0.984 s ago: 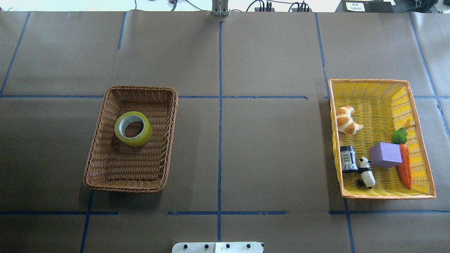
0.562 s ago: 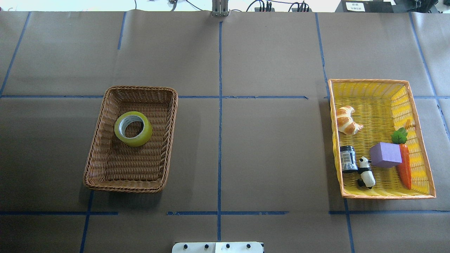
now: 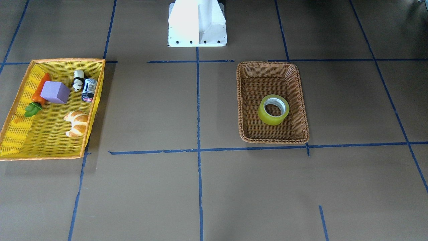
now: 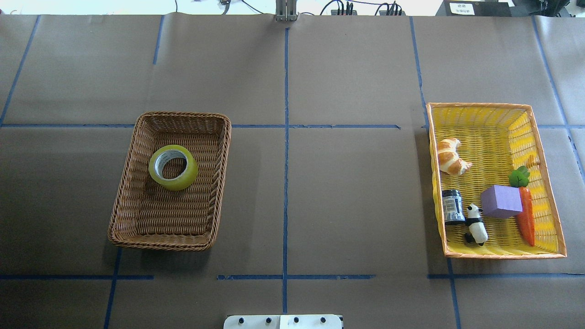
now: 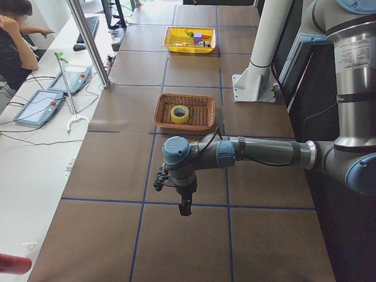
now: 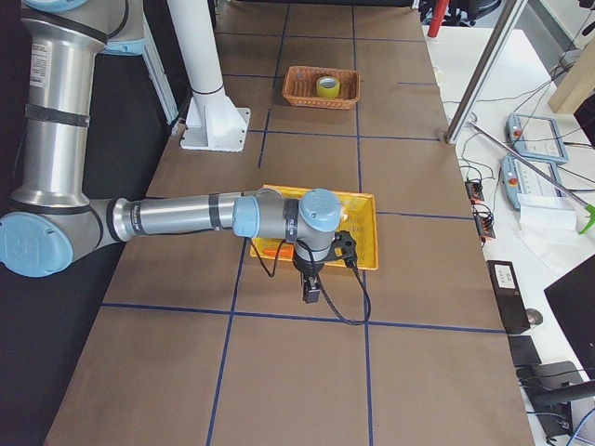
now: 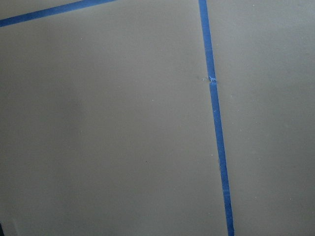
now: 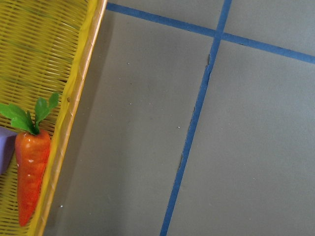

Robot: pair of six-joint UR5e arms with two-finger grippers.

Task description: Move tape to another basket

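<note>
Tape lies flat, core hole up, inside brown wicker basket, toward its far half. Yellow basket well apart on surface, holding croissant, carrot, purple block, panda, dark jar. Left claw hangs above bare surface, away from tape; right claw just beside yellow basket. Cannot tell whether either claw is released or clenched.

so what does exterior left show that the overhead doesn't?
Only exterior left: the left arm stretched out over the table, left gripper pointing down, apart from the wicker basket; an operator and teach pendants at the side bench. Only overhead: the yellow basket contents told apart: croissant, jar, panda, purple block, carrot. Both: the tape, hole up, inside the wicker basket, and the yellow basket.
</note>
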